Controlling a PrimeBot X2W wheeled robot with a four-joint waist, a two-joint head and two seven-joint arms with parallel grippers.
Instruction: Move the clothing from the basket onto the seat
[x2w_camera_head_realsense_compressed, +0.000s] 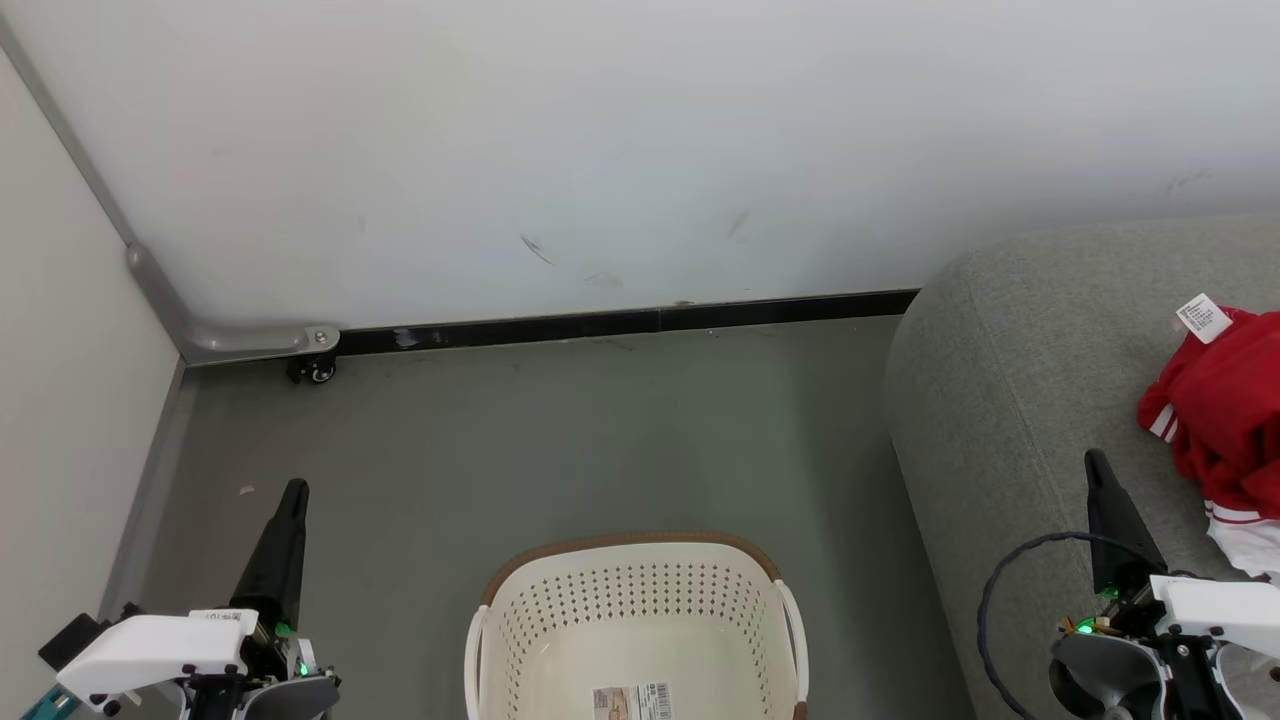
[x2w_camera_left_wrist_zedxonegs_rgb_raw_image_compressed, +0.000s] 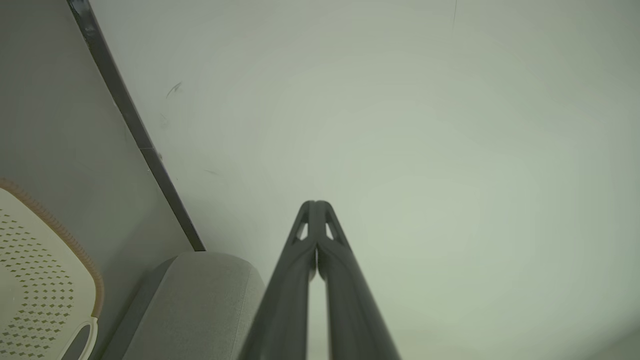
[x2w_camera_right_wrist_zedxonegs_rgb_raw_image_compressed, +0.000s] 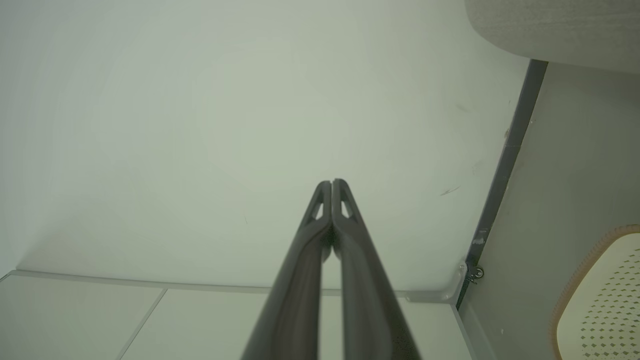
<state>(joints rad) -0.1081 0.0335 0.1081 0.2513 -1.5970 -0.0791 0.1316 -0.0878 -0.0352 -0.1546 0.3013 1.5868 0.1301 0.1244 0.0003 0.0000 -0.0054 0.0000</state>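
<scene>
One basket (x2w_camera_head_realsense_compressed: 630, 541) stands on grey floor (x2w_camera_head_realsense_compressed: 600, 430) by white wall (x2w_camera_head_realsense_compressed: 600, 150).

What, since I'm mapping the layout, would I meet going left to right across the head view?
left gripper → basket → seat → right gripper → clothing lying on the seat

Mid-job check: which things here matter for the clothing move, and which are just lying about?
Job: red clothing, lying on the seat; basket, only a label visible inside.
Just there: caster wheel, black skirting, metal rail.
</scene>
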